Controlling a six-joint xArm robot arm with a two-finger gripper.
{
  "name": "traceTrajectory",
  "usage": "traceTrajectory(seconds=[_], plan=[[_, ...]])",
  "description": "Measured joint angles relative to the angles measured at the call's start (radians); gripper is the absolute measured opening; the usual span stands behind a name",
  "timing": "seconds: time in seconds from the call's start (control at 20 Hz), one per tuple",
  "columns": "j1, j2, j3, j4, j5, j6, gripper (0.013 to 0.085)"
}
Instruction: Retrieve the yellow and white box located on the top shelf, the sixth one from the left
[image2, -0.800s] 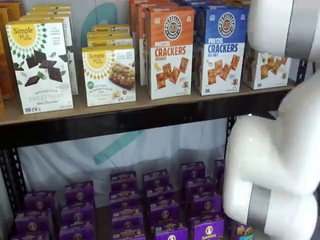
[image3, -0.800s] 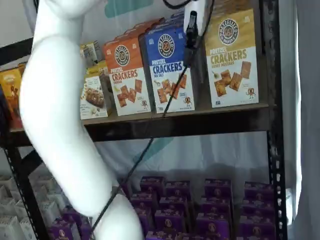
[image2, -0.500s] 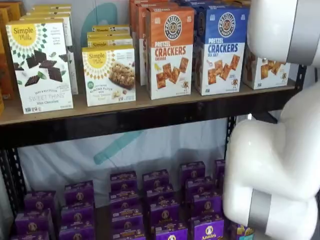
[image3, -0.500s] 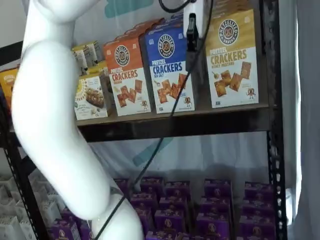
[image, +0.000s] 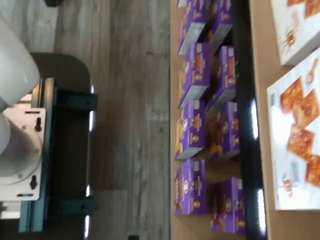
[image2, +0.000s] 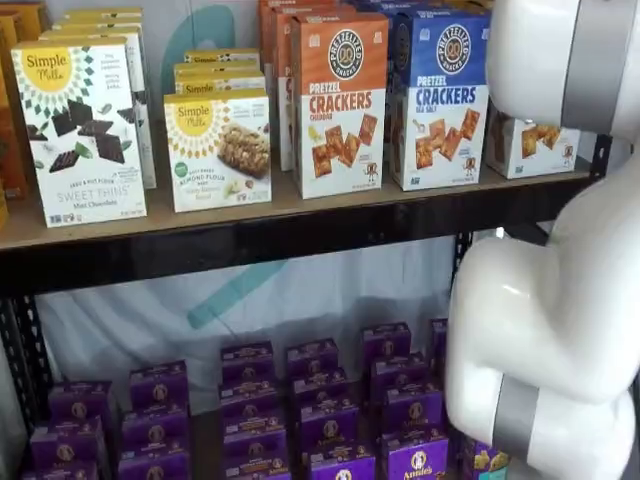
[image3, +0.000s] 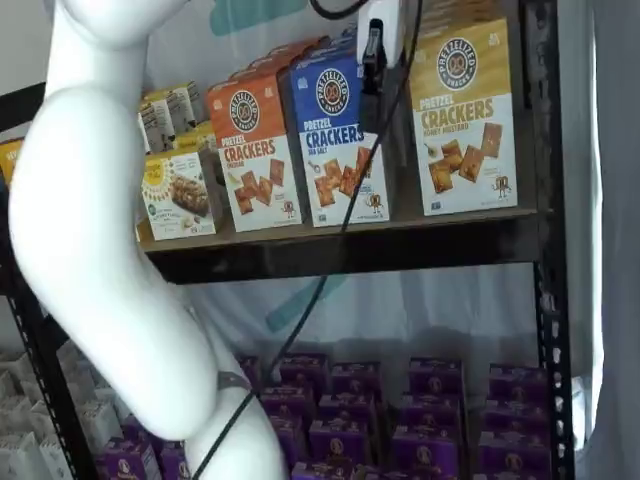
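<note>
The yellow and white box (image3: 464, 116) stands upright at the right end of the top shelf (image3: 400, 246), facing out. In a shelf view only its white lower part (image2: 535, 141) shows past the white arm. My gripper (image3: 372, 78) hangs from the view's upper edge in front of the shelf, level with the gap between the blue carton (image3: 338, 140) and the yellow and white box, just left of that box. Its black finger shows side-on; the jaws stand wide with nothing in them. The wrist view shows white carton fronts with brown crackers (image: 296, 145).
Orange pretzel carton (image2: 339, 100), blue one (image2: 442, 95) and white Simple Mills boxes (image2: 80, 130) fill the top shelf. Several purple boxes (image2: 320, 410) sit on the lower shelf. A black cable (image3: 340, 225) hangs from the gripper. The white arm (image3: 110, 260) stands before the shelves.
The gripper has shifted slightly left and up in front of the top shelf. The arm's elbow has swung along with it. No box has moved.
</note>
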Motion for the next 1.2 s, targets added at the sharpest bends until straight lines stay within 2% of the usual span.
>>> traceTrajectory(seconds=[0.2, 0.4, 0.65, 1.2], plan=[[-0.035, -0.002, -0.010, 0.072, 0.000, 0.008, 0.0850], [-0.082, -0.026, 0.022, 0.197, -0.050, 0.026, 0.0850], [-0.089, -0.048, 0.055, 0.281, -0.125, 0.050, 0.0850], [-0.065, 0.013, 0.022, 0.315, -0.258, 0.046, 0.0850]])
